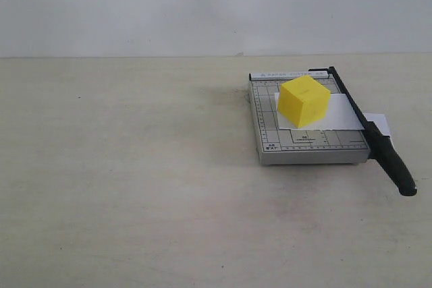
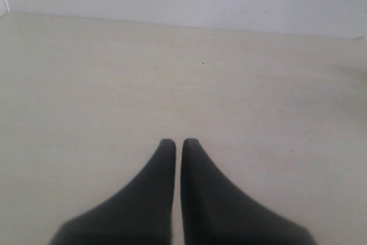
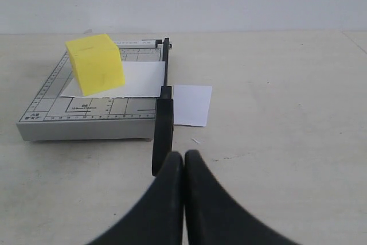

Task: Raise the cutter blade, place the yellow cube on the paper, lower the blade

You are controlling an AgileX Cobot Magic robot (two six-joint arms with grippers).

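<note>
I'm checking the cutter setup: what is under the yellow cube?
The yellow cube sits on the white paper, which lies on the grey cutter base. The part of the paper and grid directly beneath the cube is covered.

- yellow cube point(image 1: 304, 101): bright yellow, plain matte faces.
- paper point(image 1: 344, 112): plain white.
- cutter base point(image 1: 266, 123): grey, dark ruled grid and scale marks (print too small to read).
- cutter blade point(image 1: 373, 133): black throughout.
- table point(image 1: 135, 180): pale beige, unpatterned.

Faint small print on grey cutter base point(image 1: 307, 141) (nothing legible)
</note>
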